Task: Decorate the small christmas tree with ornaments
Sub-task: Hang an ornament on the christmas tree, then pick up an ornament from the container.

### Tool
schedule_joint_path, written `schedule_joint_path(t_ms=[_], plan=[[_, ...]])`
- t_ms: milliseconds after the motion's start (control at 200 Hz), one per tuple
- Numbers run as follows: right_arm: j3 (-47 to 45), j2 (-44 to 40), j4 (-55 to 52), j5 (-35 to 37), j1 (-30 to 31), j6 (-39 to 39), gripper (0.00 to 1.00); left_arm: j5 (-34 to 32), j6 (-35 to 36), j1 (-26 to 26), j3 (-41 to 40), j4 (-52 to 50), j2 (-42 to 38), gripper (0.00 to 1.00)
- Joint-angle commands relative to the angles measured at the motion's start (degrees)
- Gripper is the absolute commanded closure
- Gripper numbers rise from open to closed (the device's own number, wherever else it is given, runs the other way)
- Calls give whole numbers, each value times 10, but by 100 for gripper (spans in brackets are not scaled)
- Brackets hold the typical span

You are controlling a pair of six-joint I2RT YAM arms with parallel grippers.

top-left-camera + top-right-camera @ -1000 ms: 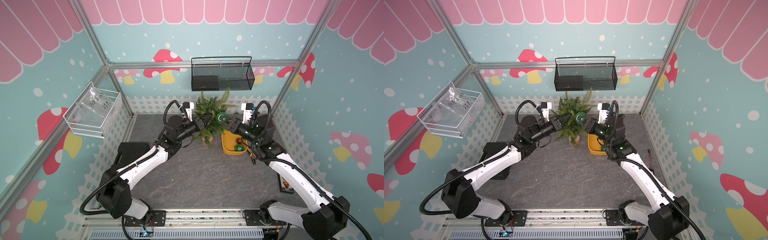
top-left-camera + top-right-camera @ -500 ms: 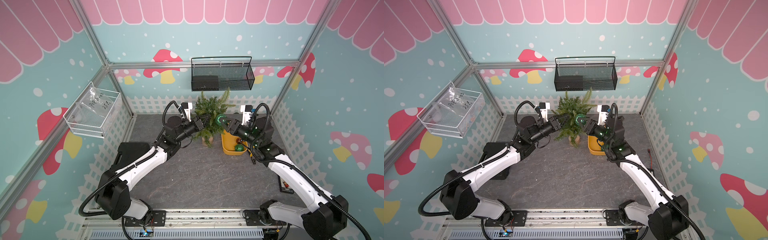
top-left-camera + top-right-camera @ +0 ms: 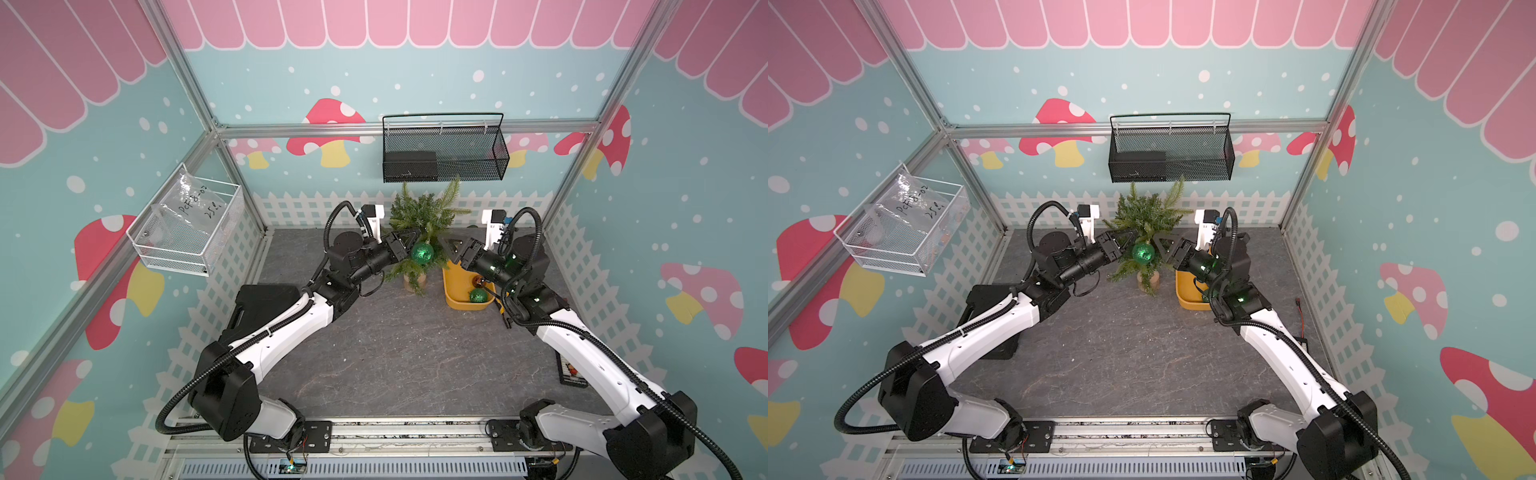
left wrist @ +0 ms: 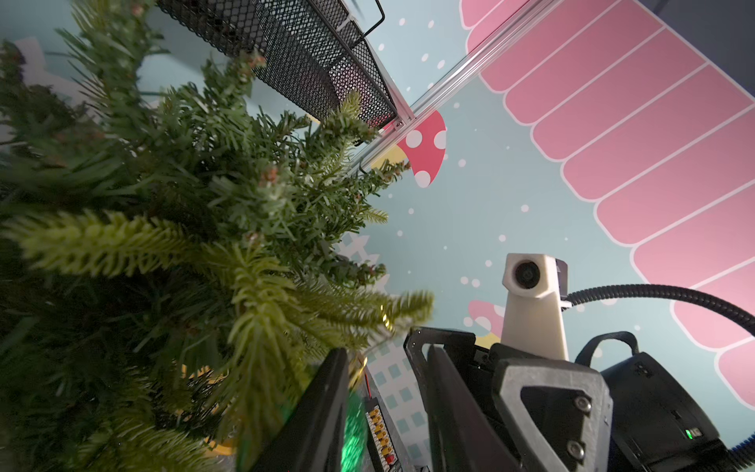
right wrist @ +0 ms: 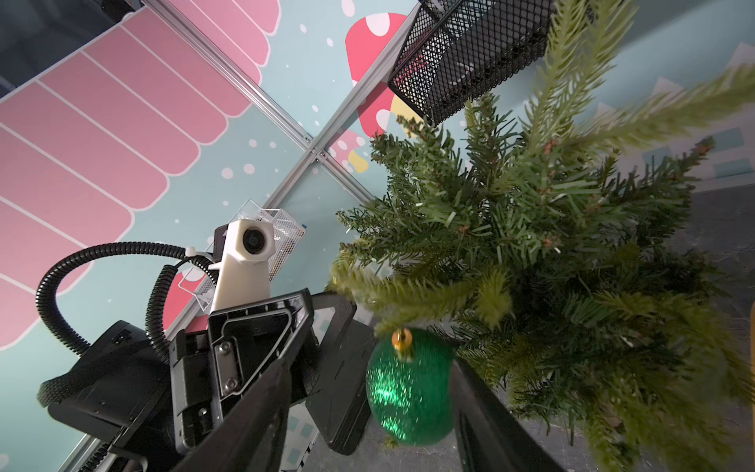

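The small christmas tree (image 3: 424, 208) stands at the middle of the table's (image 3: 395, 353) back edge, where both arms can reach it from either side. A glittery green ornament (image 3: 422, 252) hangs on its front, between the two grippers. We judge this hanging step done. The right gripper (image 3: 451, 247) sits just clear of the ball with its jaws wide apart and grips nothing. The left gripper (image 3: 409, 245), right against the ball's other side, has its jaws narrowly parted with nothing pinched; it is probably there to steady the branch. The top views hide how the ball is attached. The right wrist view shows its gold cap (image 5: 402, 341) hanging just under a pale branch tip (image 5: 408, 294), with the ball free between spread fingers. Only a top view shows what remains: a second green ornament (image 3: 478, 296) and a copper ornament (image 3: 478, 283) in the yellow tray (image 3: 454, 286), just beside the tree's base toward the table's right edge.
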Motion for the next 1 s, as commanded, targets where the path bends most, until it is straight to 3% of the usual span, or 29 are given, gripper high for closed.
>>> schedule_joint_path(t_ms=[0,265,470,796,996], plan=[[-3,-21,17,1,-3,-10,38,5,-4,2,-16,-5,-30,64],[10,-53,-76,53,-4,-91,39,8,20,2,-60,-49,-89,61],[8,-95,-179,149,-4,-172,40,10,51,1,-93,-109,-139,57],[-44,-164,-286,286,-22,-210,42,-15,100,0,-167,-209,-237,50],[-82,-141,-332,336,-34,-206,41,-38,103,-1,-242,-236,-291,46]])
